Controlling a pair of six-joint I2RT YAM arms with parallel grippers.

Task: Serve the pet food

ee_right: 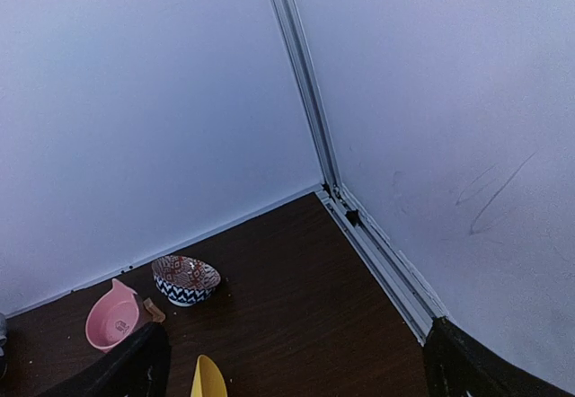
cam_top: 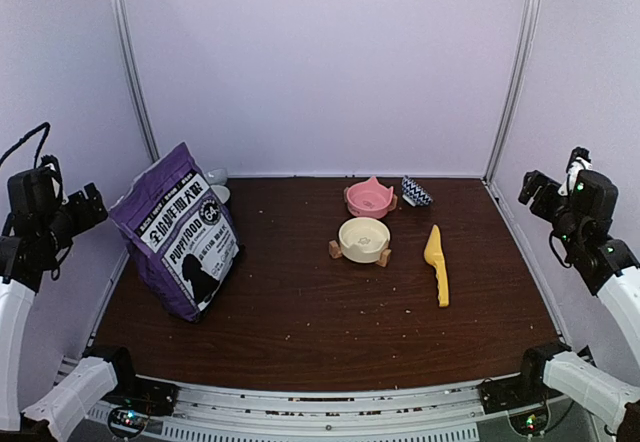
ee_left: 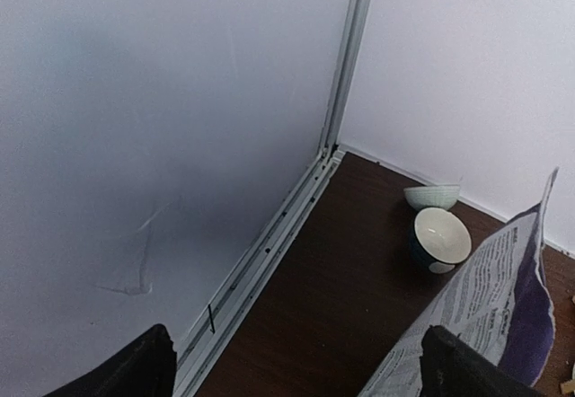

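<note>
Tabletop (cam_top: pixel 300 312) of dark wood, walled in pale lilac, with a robot arm raised at each side.

The left gripper (cam_top: pixel 92 205) hangs high beyond the table's left edge. Its jaws are spread wide and hold nothing. Its wrist camera shows two dark fingertips (ee_left: pixel 135 366) far apart above the wall rail.

Just right of this gripper and below it stands the purple pet food bag (cam_top: pixel 180 232), upright with a slight lean. Its white label with a dog picture faces forward. The kibble is inside, out of sight.

Ahead of the left gripper, behind the bag, a white-lined bowl (ee_left: pixel 442 235) lies tipped on its side. A pale green bowl (ee_left: pixel 431 197) sits just beyond it.

Farther right, well apart from both grippers, a cream bowl (cam_top: pixel 363 238) sits on a small wooden stand. A pink bowl (cam_top: pixel 370 197) is just behind it, and a tilted blue-and-white patterned bowl (cam_top: pixel 416 192) is beside the pink one.

A yellow scoop (cam_top: pixel 436 262) lies flat on the wood, left of the right gripper (cam_top: pixel 535 190) and below it. That gripper is raised beyond the table's right edge, its jaws fully spread and holding nothing.
</note>
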